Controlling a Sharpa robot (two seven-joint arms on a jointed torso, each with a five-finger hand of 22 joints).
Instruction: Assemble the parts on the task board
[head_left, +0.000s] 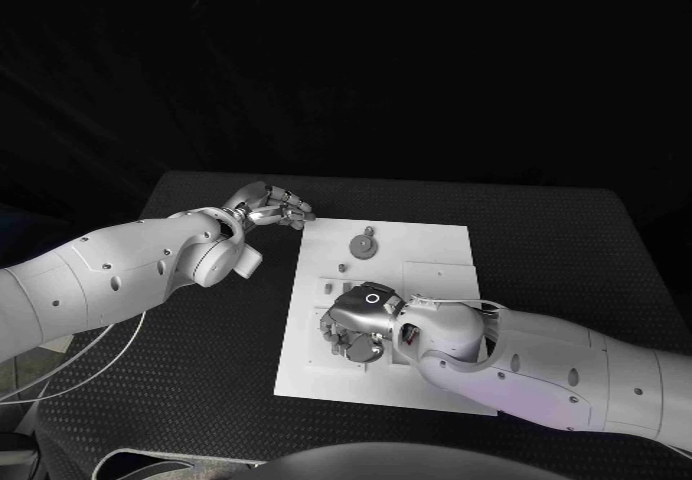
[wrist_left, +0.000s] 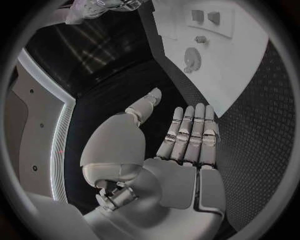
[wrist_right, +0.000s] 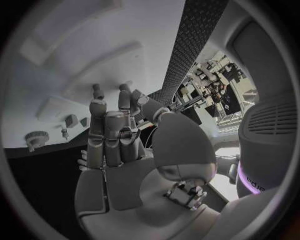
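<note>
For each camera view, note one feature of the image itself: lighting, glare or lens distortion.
Head view: the task board is bright against a dark table and unlit background. Left wrist view: fisheye bends the board's straight edges behind the left hand. Right wrist view: the board looks washed out beyond the right hand.

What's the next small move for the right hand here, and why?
Probably a short opening of the fingers to release a part. The silver right hand sits low over the near-left area of the white task board, fingers curled down among the small parts there, though no grasp is visible. The left hand hovers off the board's far-left corner, fingers straight, holding nothing.
</note>
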